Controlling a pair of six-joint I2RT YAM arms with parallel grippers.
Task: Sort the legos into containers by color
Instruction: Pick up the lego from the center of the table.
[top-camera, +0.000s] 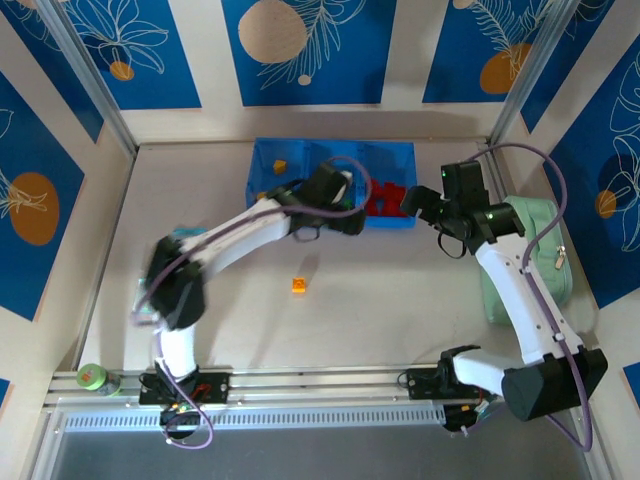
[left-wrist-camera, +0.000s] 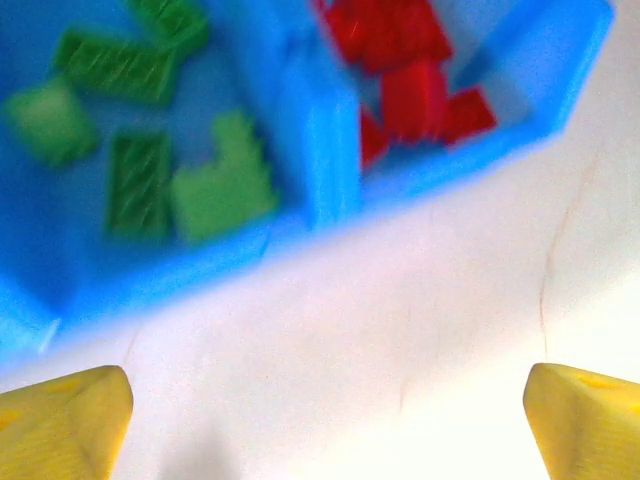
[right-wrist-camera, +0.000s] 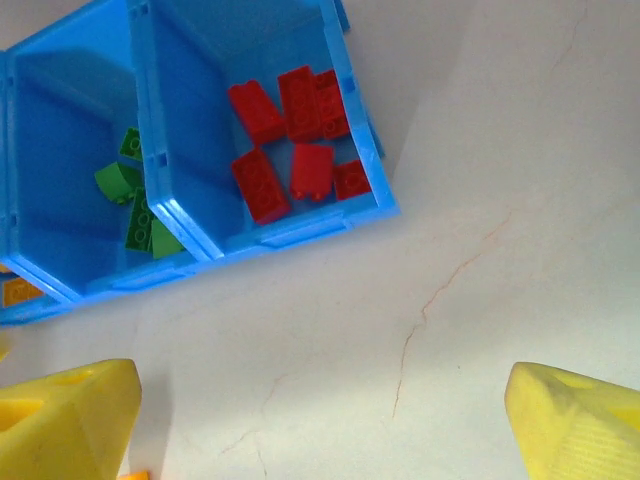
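Legos (right-wrist-camera: 150, 215) lie ahead of both grippers, with none between the fingers. The left gripper (left-wrist-camera: 325, 405) is spread wide and empty over the pale table (left-wrist-camera: 420, 330). Just beyond its yellow wedge fingertips, blurred green bricks (left-wrist-camera: 170, 170) sit in the middle compartment of the glossy blue tray (left-wrist-camera: 325, 150). The right gripper (right-wrist-camera: 325, 410) is equally spread and empty, and ahead of it several studded red bricks (right-wrist-camera: 290, 140) lie in the end compartment. One orange brick (top-camera: 298, 285) lies loose behind the left gripper, apart from the tray.
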